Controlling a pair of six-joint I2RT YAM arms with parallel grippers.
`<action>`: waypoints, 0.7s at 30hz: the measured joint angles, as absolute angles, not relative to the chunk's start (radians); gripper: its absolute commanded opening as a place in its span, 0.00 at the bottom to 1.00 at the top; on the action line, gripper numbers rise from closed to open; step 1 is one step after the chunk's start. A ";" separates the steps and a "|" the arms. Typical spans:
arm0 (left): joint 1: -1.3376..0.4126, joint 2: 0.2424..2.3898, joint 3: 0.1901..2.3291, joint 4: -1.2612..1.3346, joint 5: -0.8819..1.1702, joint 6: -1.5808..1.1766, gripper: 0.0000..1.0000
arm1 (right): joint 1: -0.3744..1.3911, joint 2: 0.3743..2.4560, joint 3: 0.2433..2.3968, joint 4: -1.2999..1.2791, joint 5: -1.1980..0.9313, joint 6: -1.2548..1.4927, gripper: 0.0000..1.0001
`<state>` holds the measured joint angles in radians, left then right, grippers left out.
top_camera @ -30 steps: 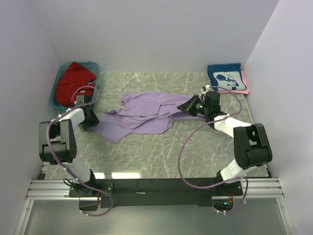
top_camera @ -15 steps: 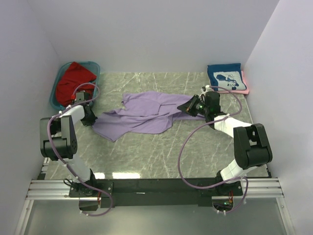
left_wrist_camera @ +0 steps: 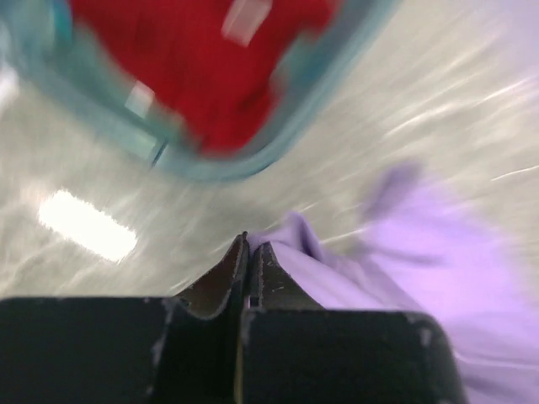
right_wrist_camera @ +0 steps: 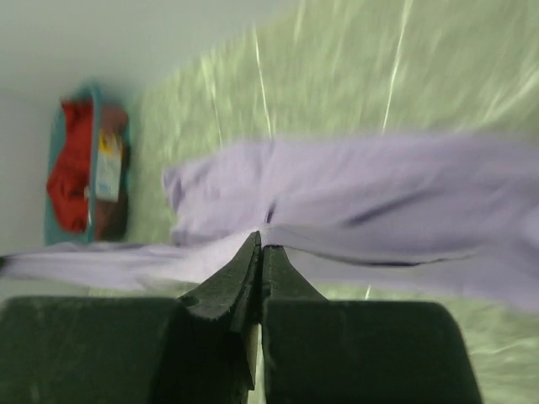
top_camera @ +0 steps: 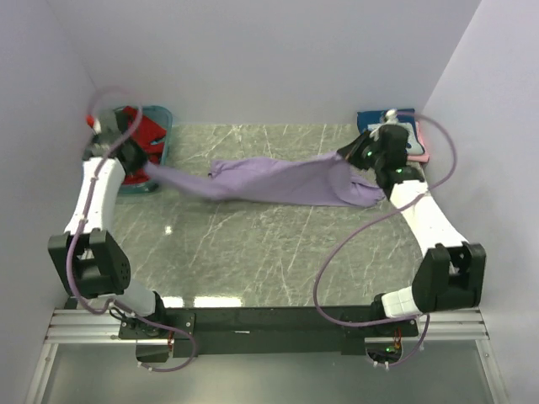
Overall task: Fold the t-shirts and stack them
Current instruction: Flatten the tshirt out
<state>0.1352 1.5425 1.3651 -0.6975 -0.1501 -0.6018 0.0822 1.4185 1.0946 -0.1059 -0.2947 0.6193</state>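
Slippage is the main risk: the purple shirt (top_camera: 278, 178) hangs between two hands with its middle still on the desk, and each grips only a thin bit of edge. The left hand (top_camera: 141, 166) has its fingers pressed together on the shirt's left end, and the right hand (top_camera: 349, 158) pinches the right end the same way. A sharp pull from either side could probably drag the smooth knit out of one grip and drop that half in a heap. The left hand is also just beside the tub (left_wrist_camera: 227, 164) that holds the red shirt (left_wrist_camera: 202, 67), so a wide swing could knock the rim or snag that cloth. On the far right, the right arm reaches over the navy shirt (top_camera: 410, 124) stacked on the pink shirt (top_camera: 424, 153), and a careless elbow might shove that pile askew. The purple cloth is soft, thin and matte. It is drawn into a long, sagging band with folds bunched near the right grip, so laying it down this way would likely set creases. The tub is hard teal plastic with rounded corners, and the desk is glossy, veined, marble-like green. Both wrist views are blurred, so finer detail cannot be made out.
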 measured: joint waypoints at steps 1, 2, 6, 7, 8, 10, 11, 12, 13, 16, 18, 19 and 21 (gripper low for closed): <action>0.136 1.534 1.459 -0.717 -0.149 -0.613 0.01 | 0.075 1.401 1.142 -0.139 -0.265 0.604 0.00; 0.137 1.528 1.550 -0.732 -0.149 -0.622 0.01 | 0.068 1.385 1.180 -0.168 -0.245 0.593 0.00; 0.163 1.494 1.871 -0.809 -0.162 -0.652 0.01 | 0.033 1.301 1.351 -0.292 -0.164 0.552 0.00; 0.174 1.483 1.919 -0.820 -0.165 -0.658 0.01 | 0.026 1.279 1.387 -0.322 -0.149 0.542 0.00; 0.190 1.467 1.974 -0.842 -0.171 -0.667 0.01 | 0.021 1.254 1.425 -0.356 -0.134 0.530 0.00; 0.209 1.423 2.038 -0.864 -0.182 -0.674 0.01 | 0.019 1.194 1.478 -0.408 -0.112 0.506 0.00; 0.215 1.387 2.055 -0.870 -0.189 -0.675 0.01 | 0.019 1.165 1.493 -0.426 -0.105 0.497 0.00; 0.217 1.351 2.062 -0.875 -0.197 -0.675 0.01 | 0.019 1.121 1.508 -0.448 -0.096 0.480 0.00; 0.216 1.299 2.064 -0.876 -0.207 -0.675 0.00 | 0.019 1.087 1.515 -0.461 -0.090 0.470 0.00; 0.216 1.154 2.057 -0.869 -0.231 -0.669 0.01 | 0.019 0.964 1.526 -0.498 -0.084 0.434 0.00; 0.215 1.059 2.057 -0.855 -0.256 -0.658 0.01 | 0.019 0.880 1.526 -0.523 -0.078 0.413 0.00; 0.215 1.016 2.064 -0.850 -0.273 -0.646 0.01 | 0.019 0.845 1.526 -0.533 -0.073 0.403 0.00; 0.199 0.942 2.103 -0.834 -0.323 -0.621 0.01 | 0.019 0.773 1.525 -0.556 -0.066 0.386 0.00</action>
